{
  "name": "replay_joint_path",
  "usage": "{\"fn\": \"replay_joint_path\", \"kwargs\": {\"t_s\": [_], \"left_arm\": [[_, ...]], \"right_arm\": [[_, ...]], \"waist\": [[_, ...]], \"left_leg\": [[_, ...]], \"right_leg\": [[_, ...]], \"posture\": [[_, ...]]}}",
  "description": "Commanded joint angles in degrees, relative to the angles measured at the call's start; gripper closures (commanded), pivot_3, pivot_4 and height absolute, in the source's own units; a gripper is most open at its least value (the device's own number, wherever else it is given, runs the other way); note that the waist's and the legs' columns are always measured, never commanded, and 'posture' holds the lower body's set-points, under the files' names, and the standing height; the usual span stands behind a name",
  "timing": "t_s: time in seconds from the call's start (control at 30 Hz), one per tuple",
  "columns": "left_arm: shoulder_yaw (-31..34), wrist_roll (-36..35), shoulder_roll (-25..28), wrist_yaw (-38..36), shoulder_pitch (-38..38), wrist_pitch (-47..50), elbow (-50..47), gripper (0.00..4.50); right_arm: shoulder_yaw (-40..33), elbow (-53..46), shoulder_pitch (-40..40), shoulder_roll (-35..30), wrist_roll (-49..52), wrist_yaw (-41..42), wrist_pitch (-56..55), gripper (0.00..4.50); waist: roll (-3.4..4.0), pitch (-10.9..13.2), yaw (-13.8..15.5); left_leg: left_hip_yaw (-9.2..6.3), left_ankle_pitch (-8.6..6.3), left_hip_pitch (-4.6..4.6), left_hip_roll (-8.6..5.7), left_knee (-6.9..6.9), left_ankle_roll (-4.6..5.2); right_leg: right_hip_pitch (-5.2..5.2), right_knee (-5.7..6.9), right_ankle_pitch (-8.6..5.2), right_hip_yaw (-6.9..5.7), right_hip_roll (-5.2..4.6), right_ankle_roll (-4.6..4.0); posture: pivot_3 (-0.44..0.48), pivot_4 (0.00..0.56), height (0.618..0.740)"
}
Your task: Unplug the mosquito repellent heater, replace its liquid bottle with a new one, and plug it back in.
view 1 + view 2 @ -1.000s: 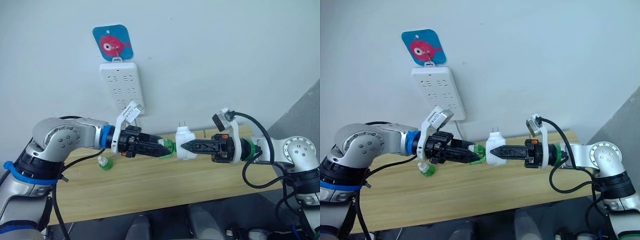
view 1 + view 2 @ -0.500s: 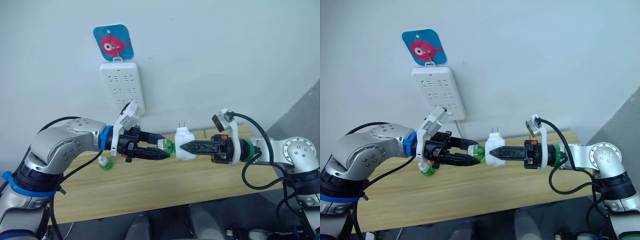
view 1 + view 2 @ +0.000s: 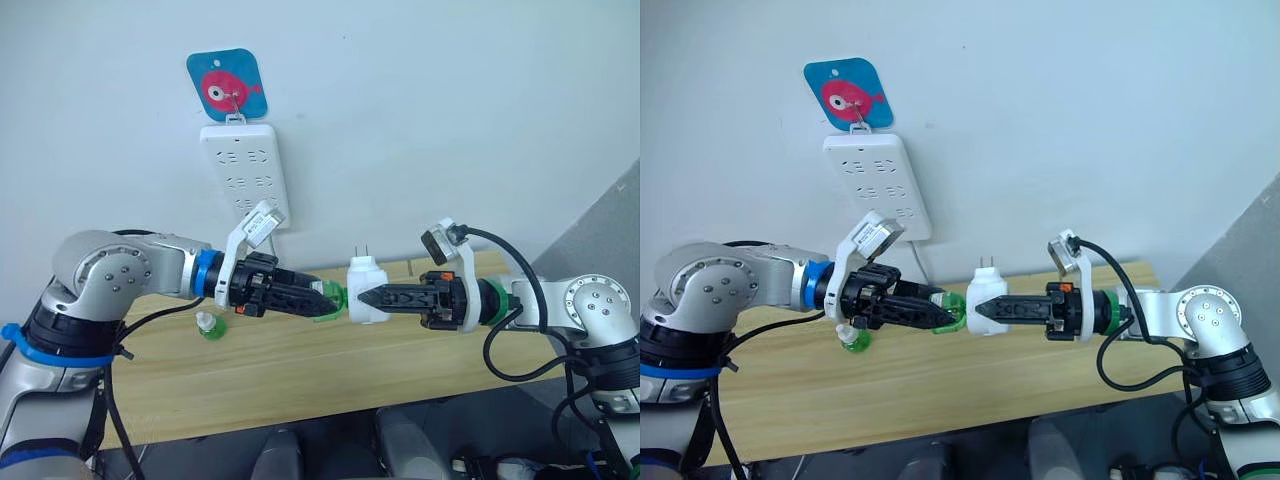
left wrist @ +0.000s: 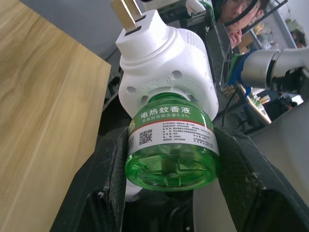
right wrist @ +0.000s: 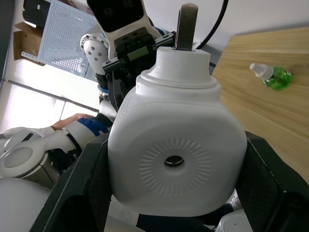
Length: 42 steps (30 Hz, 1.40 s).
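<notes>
We see the mosquito repellent heater (image 3: 366, 292) clamped in our right jaws (image 3: 362, 296) — our left jaws (image 3: 333, 299) grip its green liquid bottle (image 4: 170, 145), above the wooden surface (image 3: 300, 370).

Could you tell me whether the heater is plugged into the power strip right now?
Unplugged: the right tool holds the heater midair, prongs bare, away from the power strip.

Green liquid bottle (image 4: 170, 145) label: "电热蚊香液", QR code beside it; smaller print unreadable.
</notes>
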Motion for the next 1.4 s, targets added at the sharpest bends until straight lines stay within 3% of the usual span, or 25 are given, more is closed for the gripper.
{"fn": "replay_joint_path", "kwargs": {"t_s": [0.03, 0.07, 0.1, 0.23, 0.3, 0.5, 0.7, 0.87, 1.07, 1.4], "left_arm": [[4.2, 3.8, 1.9, 7.4, 0.1, 3.7, 4.1, 2.26], [4.6, 4.1, 1.7, 7.9, 0.2, 3.5, 3.8, 2.26], [4.7, 5.2, 1.7, 7.7, 0.7, 1.6, 2.7, 1.7], [5.8, 8.3, 1.5, 6.7, 2.1, -4.0, -0.1, 0.63], [4.7, 13.6, 2.6, 3.1, 4.1, -11.1, -3.2, 0.05], [7.9, 20.8, 1.2, -2.2, 9.6, -25.7, -6.7, 0.0], [7.3, 40.5, 2.3, -16.3, 22.7, -63.2, -9.2, 0.0], [8.7, 46.0, -4.6, -22.4, 28.2, -90.3, -4.2, 0.0], [6.1, 50.1, -13.0, -20.8, 23.7, -104.4, 2.6, 0.0], [1.7, 52.3, -17.7, -21.5, 20.5, -120.2, 8.9, 0.0]], "right_arm": [[-3.6, -0.7, 0.5, -2.8, 1.3, 0.5, 0.7, 1.46], [-3.6, -0.8, 0.5, -2.9, 1.3, 0.6, 0.7, 1.46], [-3.6, -0.9, 0.6, -2.9, 1.3, 0.7, 0.7, 1.46], [-3.7, -1.0, 1.0, -3.3, 1.3, 1.1, 0.8, 1.46], [-3.8, -0.9, 1.2, -3.5, 1.3, 1.3, 0.9, 1.46], [-4.3, -0.5, 1.4, -3.4, 1.3, 1.4, 1.4, 1.46], [-4.7, 0.4, 1.5, -3.1, 1.3, 1.2, 1.5, 1.46], [-4.8, 1.8, 0.8, -1.8, 1.3, 0.7, 1.7, 1.46], [-4.5, 2.7, -0.1, 0.0, 1.3, 0.1, 2.5, 1.46], [-5.2, 2.5, 0.0, 1.1, 1.3, -1.3, 2.6, 1.46]], "waist": [[0.0, 0.0, 0.0], [0.0, 0.0, 0.0], [0.0, 0.0, 0.0], [0.0, 0.0, 0.0], [0.0, 0.0, 0.0], [-0.01, 0.0, 0.2], [0.0, 0.0, 0.2], [-0.01, 0.0, 1.5], [-0.08, 0.0, 2.8], [-0.08, 0.0, 2.5]], "left_leg": [[0.0, 0.0, 0.0, 0.0, 0.0, 0.0], [0.0, 0.0, 0.0, 0.0, 0.0, 0.0], [0.01, 0.0, 0.0, 0.0, 0.0, 0.0], [0.02, 0.0, 0.01, 0.0, -0.01, 0.0], [0.02, 0.0, 0.02, 0.01, -0.02, 0.0], [0.07, 0.0, -0.03, -0.04, -0.01, -0.01], [0.19, 0.0, 0.02, -0.02, -0.07, -0.01], [0.3, 0.0, 0.01, -0.03, -0.02, -0.01], [0.31, 0.0, -0.03, -0.03, 0.12, -0.01], [0.26, 0.0, 0.0, -0.02, 0.09, 0.0]], "right_leg": [[0.0, 0.0, 0.0, 0.0, 0.0, 0.0], [0.0, 0.0, 0.0, 0.0, 0.0, 0.0], [0.0, 0.0, 0.01, 0.01, 0.0, -0.01], [-0.03, 0.01, 0.03, 0.03, 0.0, -0.06], [-0.03, 0.01, 0.03, 0.03, 0.0, -0.06], [-0.03, -0.04, 0.06, 0.06, -0.08, -0.1], [-0.04, -0.03, 0.08, 0.17, -0.07, -0.13], [-0.05, -0.06, 0.08, 0.25, -0.08, -0.13], [-0.01, -0.06, 0.12, 0.25, -0.09, -0.06], [0.0, -0.04, 0.14, 0.23, -0.08, -0.05]], "posture": [[-0.145, 0.144, 0.74], [-0.145, 0.144, 0.74], [-0.144, 0.145, 0.74], [-0.143, 0.146, 0.74], [-0.142, 0.147, 0.74], [-0.144, 0.151, 0.74], [-0.138, 0.155, 0.74], [-0.133, 0.156, 0.74], [-0.132, 0.157, 0.74], [-0.149, 0.151, 0.74]]}}
